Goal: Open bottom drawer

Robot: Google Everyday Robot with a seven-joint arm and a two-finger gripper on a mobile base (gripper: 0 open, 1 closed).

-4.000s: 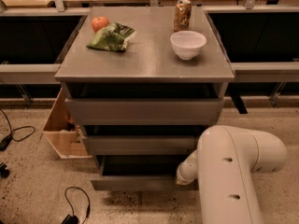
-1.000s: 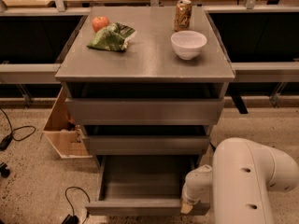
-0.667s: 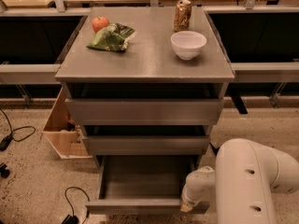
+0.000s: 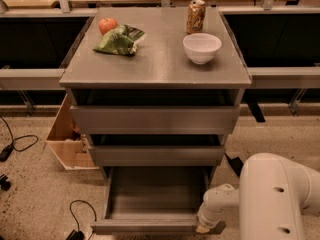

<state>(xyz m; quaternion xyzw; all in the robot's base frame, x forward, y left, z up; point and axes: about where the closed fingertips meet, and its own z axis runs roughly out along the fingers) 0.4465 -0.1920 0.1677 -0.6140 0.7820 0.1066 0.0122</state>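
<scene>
The bottom drawer (image 4: pixel 155 194) of the grey metal cabinet stands pulled out toward me, and its shallow plain grey tray shows inside. Its flat front (image 4: pixel 145 227) is near the bottom edge of the view. My gripper (image 4: pixel 206 227) is at the right end of that drawer front, low down, at the end of the white arm (image 4: pixel 275 199) that fills the lower right corner. The middle drawer front (image 4: pixel 155 155) and the top drawer front (image 4: pixel 155 119) above are pushed in.
On the cabinet top (image 4: pixel 155 69) lie an apple (image 4: pixel 107 25), a green bag (image 4: pixel 119 40), a can (image 4: pixel 196 16) and a white bowl (image 4: pixel 202 47). A wooden box (image 4: pixel 67 139) stands left of the cabinet. Cables (image 4: pixel 80 209) lie on the speckled floor.
Since four seconds ago the bottom drawer has slid out far toward me, and my gripper and arm have moved down with its front. In the last second little has moved.
</scene>
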